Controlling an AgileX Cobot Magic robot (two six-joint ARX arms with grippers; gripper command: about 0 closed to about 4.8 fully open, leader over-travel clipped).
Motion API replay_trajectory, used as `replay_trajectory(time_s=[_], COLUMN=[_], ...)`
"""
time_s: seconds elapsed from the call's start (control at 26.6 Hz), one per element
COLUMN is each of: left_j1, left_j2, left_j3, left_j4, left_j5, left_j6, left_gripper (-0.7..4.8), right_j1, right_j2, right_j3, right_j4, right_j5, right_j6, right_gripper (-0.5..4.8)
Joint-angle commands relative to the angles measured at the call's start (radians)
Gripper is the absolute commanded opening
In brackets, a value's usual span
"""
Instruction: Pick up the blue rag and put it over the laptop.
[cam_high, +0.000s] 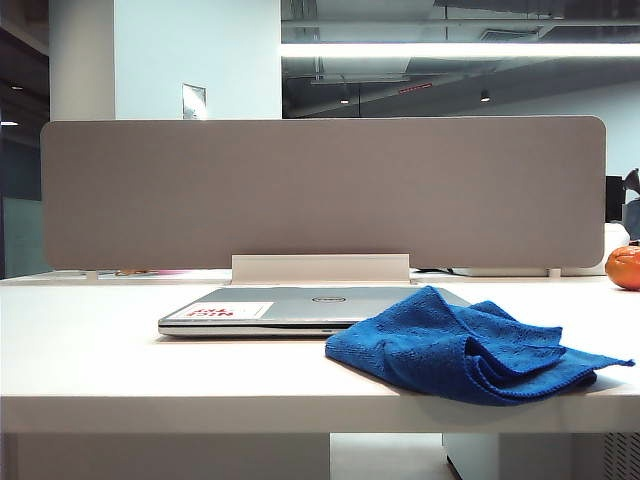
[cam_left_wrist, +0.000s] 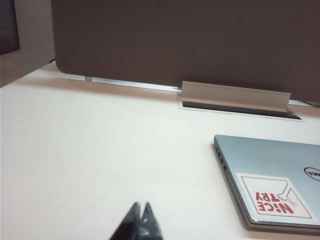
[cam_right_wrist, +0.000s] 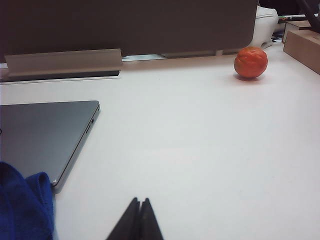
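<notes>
The closed silver-grey laptop (cam_high: 300, 306) lies flat on the white table, with a white sticker with red print (cam_high: 230, 312) on its lid. The blue rag (cam_high: 465, 345) lies crumpled near the table's front edge at the laptop's right front corner, one fold resting on that corner. In the left wrist view my left gripper (cam_left_wrist: 141, 205) is shut and empty over bare table, apart from the laptop (cam_left_wrist: 270, 170). In the right wrist view my right gripper (cam_right_wrist: 139, 200) is shut and empty, with the rag (cam_right_wrist: 22, 205) and the laptop (cam_right_wrist: 45, 132) off to one side. Neither gripper shows in the exterior view.
A grey partition panel (cam_high: 320, 190) stands along the table's back edge, with a raised white cable flap (cam_high: 320, 267) in front of it. An orange ball (cam_high: 624, 267) sits at the far right by the panel. Cardboard boxes (cam_right_wrist: 302, 42) stand beyond the ball.
</notes>
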Motion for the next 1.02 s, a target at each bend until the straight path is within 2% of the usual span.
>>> replay_trajectory(time_s=[0.04,0.72,1.02], left_j1=[0.001,0.001,0.001], left_j2=[0.001,0.001,0.001], left_j3=[0.003,0.003,0.003], left_j4=[0.006,0.006,0.005], left_j5=[0.005,0.006,0.004], left_j6=[-0.003,-0.003,-0.004], left_gripper=[-0.06,-0.06,-0.06], right_j1=[0.0,0.003,0.003], right_j2=[-0.002,-0.002,-0.002], right_j3=[-0.005,-0.005,-0.005], right_j4=[0.015,0.018,-0.023], right_j5=[0.004,-0.011,-0.088], right_j6=[-0.003,0.006,0.13], right_gripper=[-0.05,-0.05,-0.05])
